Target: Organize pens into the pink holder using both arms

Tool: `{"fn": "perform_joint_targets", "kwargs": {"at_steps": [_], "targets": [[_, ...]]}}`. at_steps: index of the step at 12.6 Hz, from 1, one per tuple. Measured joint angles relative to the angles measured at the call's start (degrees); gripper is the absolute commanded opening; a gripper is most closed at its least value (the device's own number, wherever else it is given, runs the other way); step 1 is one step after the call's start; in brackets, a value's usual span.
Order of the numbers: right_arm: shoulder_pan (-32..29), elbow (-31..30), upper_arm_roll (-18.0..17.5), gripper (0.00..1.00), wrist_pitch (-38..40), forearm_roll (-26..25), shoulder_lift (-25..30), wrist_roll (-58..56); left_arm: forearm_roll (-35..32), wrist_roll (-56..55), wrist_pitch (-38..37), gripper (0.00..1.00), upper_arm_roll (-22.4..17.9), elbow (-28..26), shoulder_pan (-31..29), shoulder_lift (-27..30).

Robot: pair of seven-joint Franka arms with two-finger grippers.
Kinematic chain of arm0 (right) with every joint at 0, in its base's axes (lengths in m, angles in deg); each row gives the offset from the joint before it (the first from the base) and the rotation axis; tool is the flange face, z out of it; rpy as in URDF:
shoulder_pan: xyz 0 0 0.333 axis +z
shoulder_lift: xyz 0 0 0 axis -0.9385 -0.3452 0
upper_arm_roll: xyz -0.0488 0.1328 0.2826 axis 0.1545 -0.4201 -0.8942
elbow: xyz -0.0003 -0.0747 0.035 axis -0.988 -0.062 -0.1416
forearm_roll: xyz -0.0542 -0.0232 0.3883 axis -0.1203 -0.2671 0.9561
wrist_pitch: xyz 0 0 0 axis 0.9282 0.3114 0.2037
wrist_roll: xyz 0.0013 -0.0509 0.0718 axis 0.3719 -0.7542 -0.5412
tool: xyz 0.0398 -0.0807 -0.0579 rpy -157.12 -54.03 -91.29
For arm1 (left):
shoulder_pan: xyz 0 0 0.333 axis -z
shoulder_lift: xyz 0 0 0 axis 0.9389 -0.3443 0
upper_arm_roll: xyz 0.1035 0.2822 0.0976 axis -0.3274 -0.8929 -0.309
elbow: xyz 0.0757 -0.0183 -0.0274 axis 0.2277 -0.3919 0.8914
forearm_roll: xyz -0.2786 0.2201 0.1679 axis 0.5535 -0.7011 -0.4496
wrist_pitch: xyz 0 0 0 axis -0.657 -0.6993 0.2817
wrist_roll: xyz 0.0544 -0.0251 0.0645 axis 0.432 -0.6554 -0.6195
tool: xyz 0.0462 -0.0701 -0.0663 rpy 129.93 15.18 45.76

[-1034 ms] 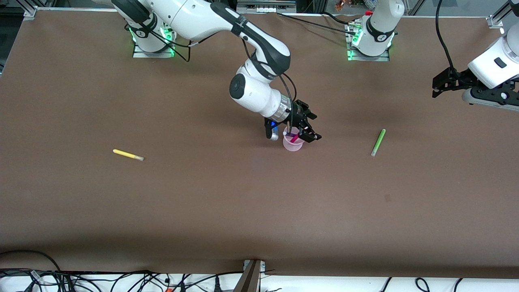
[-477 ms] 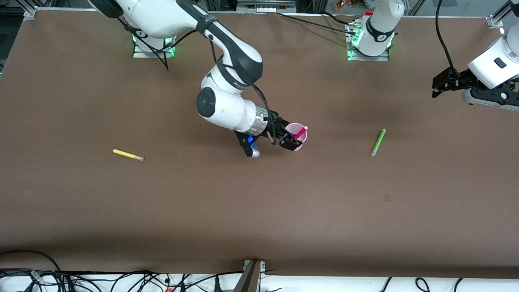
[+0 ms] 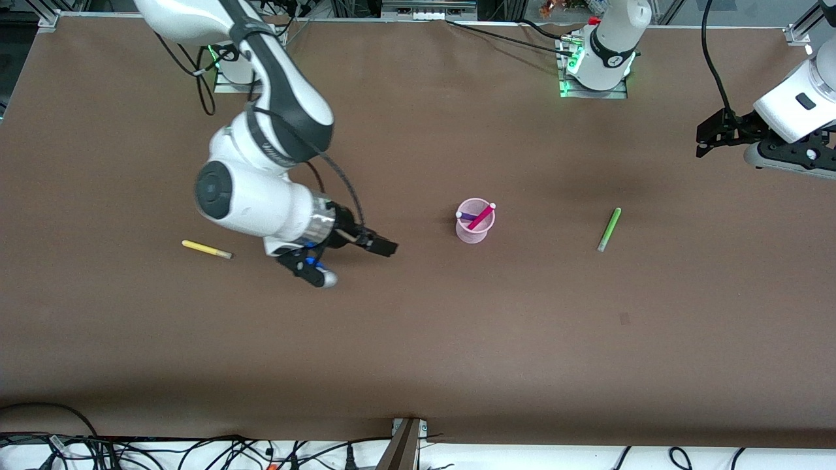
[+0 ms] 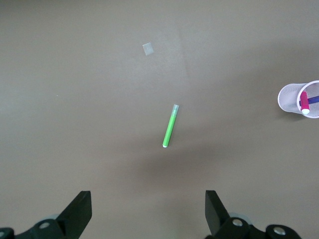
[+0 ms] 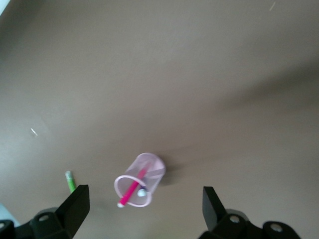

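— While both grippers hang empty, where are the pens?
— Yellow pen (image 3: pixel 206 249) and green pen (image 3: pixel 609 230) lie on the surface (image 3: pixel 418 339); magenta pen (image 3: pixel 481 216) and purple pen (image 3: pixel 466 216) stand in the pink holder (image 3: pixel 473 222).
— Grippers?
— Right gripper (image 3: pixel 382 247) between yellow pen and holder, jaws apart; left gripper (image 3: pixel 708 138) waits, jaws apart.

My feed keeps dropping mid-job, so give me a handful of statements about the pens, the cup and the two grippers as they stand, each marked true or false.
1. The pink cup stands upright with two pens in it, the magenta pen and the purple pen. True.
2. The green pen is in the cup. False: it lies on the table, toward the left arm's end.
3. The right gripper is open and holds nothing. True.
4. The yellow pen is held by the right gripper. False: it lies on the table, toward the right arm's end.
5. The left gripper is shut on a pen. False: it is open and empty, and that arm waits.
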Motion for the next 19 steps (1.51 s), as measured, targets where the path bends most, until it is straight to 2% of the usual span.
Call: {"fn": "perform_joint_targets", "kwargs": {"at_steps": [2, 4, 7, 10, 14, 19], "targets": [[0.0, -0.1, 2.9, 1.00, 6.3, -2.4, 2.8, -6.2, 0.0, 0.0, 0.0, 1.00, 0.0, 0.0, 0.0, 0.0], [0.0, -1.1, 4.7, 1.00, 11.2, -7.5, 6.8, -12.3, 0.0, 0.0, 0.0, 1.00, 0.0, 0.1, 0.0, 0.0], [0.1, -7.0, 7.2, 1.00, 13.8, -13.8, 14.4, -22.4, 0.0, 0.0, 0.0, 1.00, 0.0, 0.1, 0.0, 0.0], [-0.2, -12.4, 9.9, 1.00, 16.3, -17.5, 19.7, -30.0, 0.0, 0.0, 0.0, 1.00, 0.0, 0.1, 0.0, 0.0], [-4.7, -13.5, 10.4, 1.00, 20.3, -21.0, 23.6, -38.2, 0.0, 0.0, 0.0, 1.00, 0.0, 0.1, 0.0, 0.0], [-8.4, -17.5, 8.3, 1.00, 21.2, -25.8, 29.1, -41.5, 0.0, 0.0, 0.0, 1.00, 0.0, 0.1, 0.0, 0.0]]}}
